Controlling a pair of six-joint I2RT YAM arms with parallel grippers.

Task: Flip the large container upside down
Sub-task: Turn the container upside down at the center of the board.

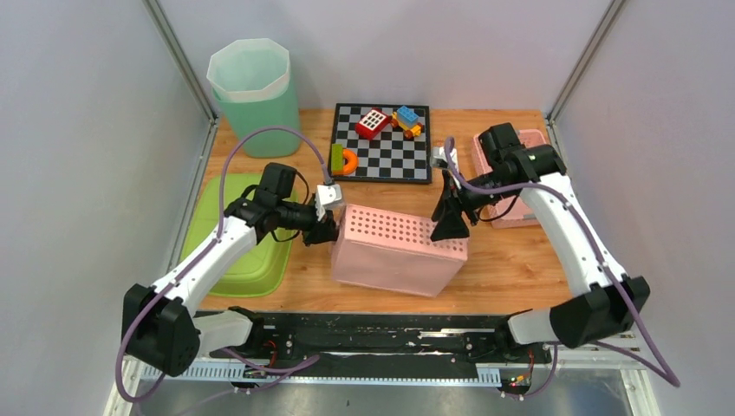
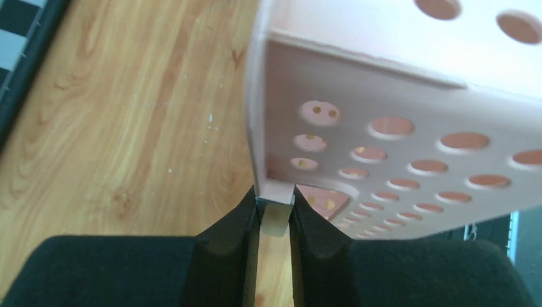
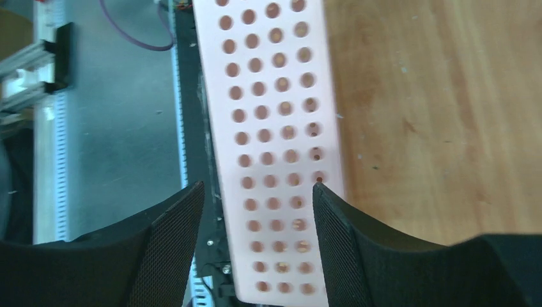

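Observation:
The large container is a pink perforated plastic basket (image 1: 397,247), lying with a holed face up in the middle of the wooden table. My left gripper (image 1: 325,227) is shut on the rim at its left end; the left wrist view shows the fingertips (image 2: 246,214) pinching the basket's corner edge (image 2: 278,190). My right gripper (image 1: 451,221) is open above the basket's right end. In the right wrist view the holed pink side (image 3: 271,147) runs between my spread fingers (image 3: 172,224), which do not grip it.
A green tray (image 1: 234,243) lies left of the basket under my left arm. A green bin (image 1: 253,91) stands at the back left. A checkered board (image 1: 386,143) with toy blocks is behind the basket. A smaller pink basket stands at the right.

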